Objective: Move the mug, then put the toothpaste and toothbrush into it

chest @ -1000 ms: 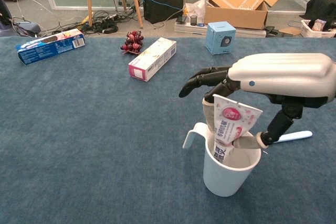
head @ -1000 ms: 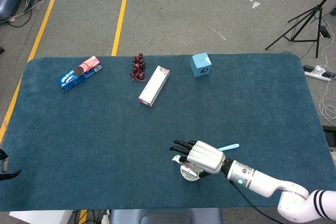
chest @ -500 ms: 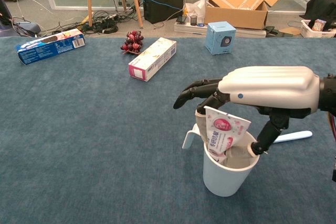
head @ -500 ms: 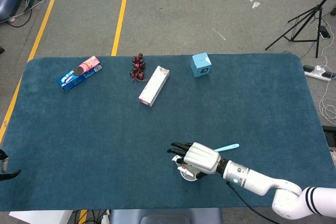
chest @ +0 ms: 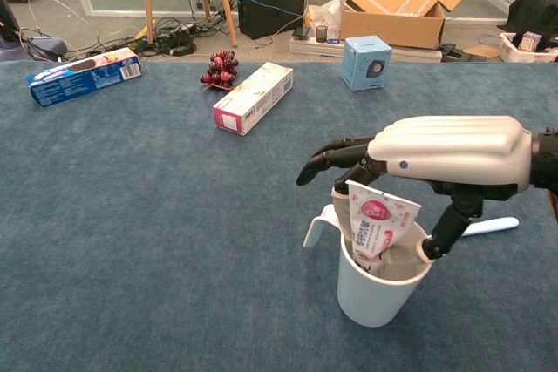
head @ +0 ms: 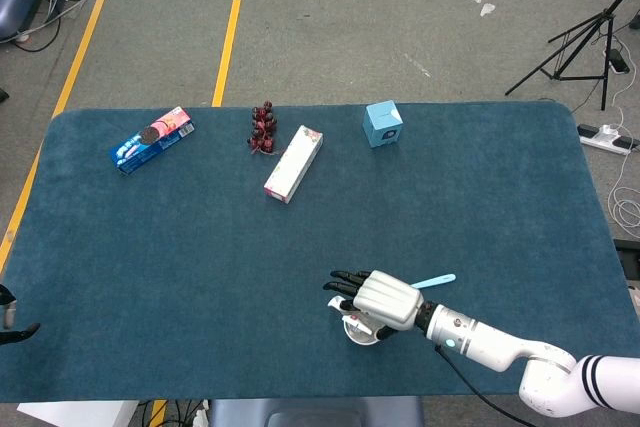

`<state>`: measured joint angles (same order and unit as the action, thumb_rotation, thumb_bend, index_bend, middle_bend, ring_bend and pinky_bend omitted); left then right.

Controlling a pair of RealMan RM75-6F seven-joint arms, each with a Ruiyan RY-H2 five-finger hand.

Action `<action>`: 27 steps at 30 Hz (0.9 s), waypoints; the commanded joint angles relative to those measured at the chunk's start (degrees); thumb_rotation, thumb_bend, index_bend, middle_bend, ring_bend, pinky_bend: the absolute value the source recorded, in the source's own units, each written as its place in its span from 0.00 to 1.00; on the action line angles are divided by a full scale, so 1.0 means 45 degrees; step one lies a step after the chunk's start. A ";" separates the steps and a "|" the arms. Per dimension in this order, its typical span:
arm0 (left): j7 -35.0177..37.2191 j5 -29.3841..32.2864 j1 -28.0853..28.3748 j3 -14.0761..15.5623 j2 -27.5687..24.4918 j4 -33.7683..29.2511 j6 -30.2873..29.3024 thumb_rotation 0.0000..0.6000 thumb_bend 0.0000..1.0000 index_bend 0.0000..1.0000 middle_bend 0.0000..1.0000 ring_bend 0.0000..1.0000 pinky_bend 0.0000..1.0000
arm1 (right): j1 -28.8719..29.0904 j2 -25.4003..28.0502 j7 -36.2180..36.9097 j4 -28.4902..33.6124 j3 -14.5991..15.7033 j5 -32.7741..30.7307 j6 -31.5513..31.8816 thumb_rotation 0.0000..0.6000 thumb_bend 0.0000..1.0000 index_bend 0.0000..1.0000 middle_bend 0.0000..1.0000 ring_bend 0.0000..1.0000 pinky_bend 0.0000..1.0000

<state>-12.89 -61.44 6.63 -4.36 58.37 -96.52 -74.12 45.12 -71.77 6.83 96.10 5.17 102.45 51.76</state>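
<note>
Right hand [chest: 449, 156] over the white mug [chest: 377, 278], palm down, dark fingers [chest: 330, 156] stretched forward past the rim, thumb reaching down to the rim's near edge. Toothpaste tube [chest: 377, 220] standing tilted in the mug, flat crimped end uppermost, lower part inside; whether thumb and fingers pinch it or merely flank it: cannot tell. Mug handle pointing left in chest view. In head view, same hand [head: 383, 299] covering most of the mug [head: 359, 328] near the front table edge.

Tube print: pink round emblem and dark characters, too small to read.

Toothbrush [chest: 486, 226], pale blue, flat on the cloth just right of the mug, partly behind the thumb.

Left hand: only dark tips [head: 12, 322] at the left frame border of head view, state not readable.

Farther back: long white-and-pink carton [chest: 254, 97], grape bunch [chest: 221, 70], blue biscuit pack [chest: 84, 76], small blue box [chest: 365, 62] with round mark; lettering illegible.

Against half a second ago: hand a touch lower and shifted right, tube more upright. Against a second ago: tube sunk deeper into the mug.
</note>
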 commanded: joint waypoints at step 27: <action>-0.0015 0.0038 0.0016 0.0005 0.0003 0.0013 0.0037 1.00 0.00 0.88 0.48 0.43 0.56 | 0.0122 0.0082 0.0178 0.0067 0.0169 -0.0022 0.0242 1.00 0.24 0.55 0.14 0.02 0.31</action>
<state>-12.95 -61.27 6.70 -4.34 58.39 -96.46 -73.95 45.67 -71.41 7.63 96.39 5.92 102.35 52.85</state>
